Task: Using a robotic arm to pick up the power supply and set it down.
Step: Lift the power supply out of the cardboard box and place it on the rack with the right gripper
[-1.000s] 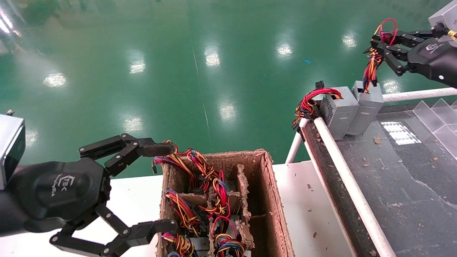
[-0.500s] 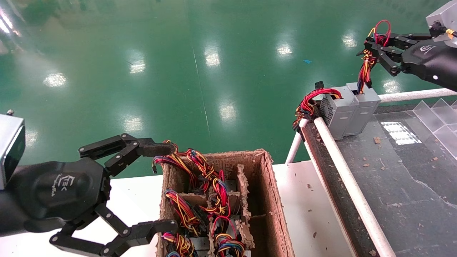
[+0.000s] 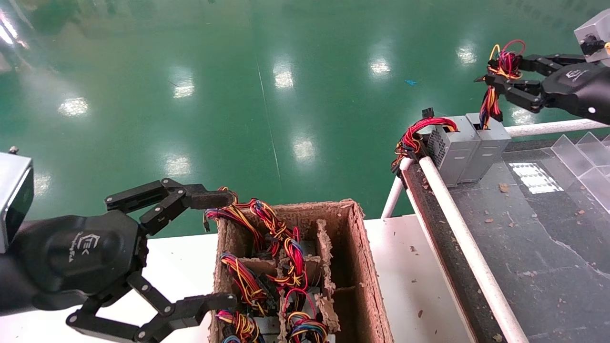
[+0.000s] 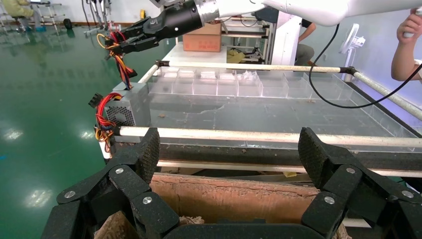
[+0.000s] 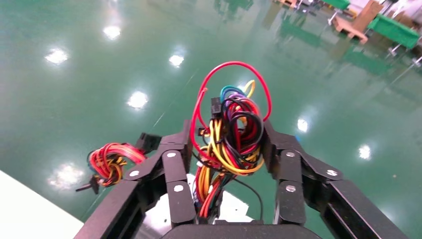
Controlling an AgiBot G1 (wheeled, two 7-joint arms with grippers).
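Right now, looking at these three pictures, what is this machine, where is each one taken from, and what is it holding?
It is a two-armed robot. One picture looks down from its head; the other two come from cameras on its wrists. The right tool is opening around the knot of coloured wires rising from a small grey power supply, which stands on the dark bench beside a second grey box with a mesh face. The left tool hangs open, idle, at the edge of a cardboard box full of similar wires on a white table.

We see the power supply (image 3: 491,143), a plain grey box, upright at the bench (image 3: 548,247) corner, its knotted wire bundle (image 3: 500,66) raised.
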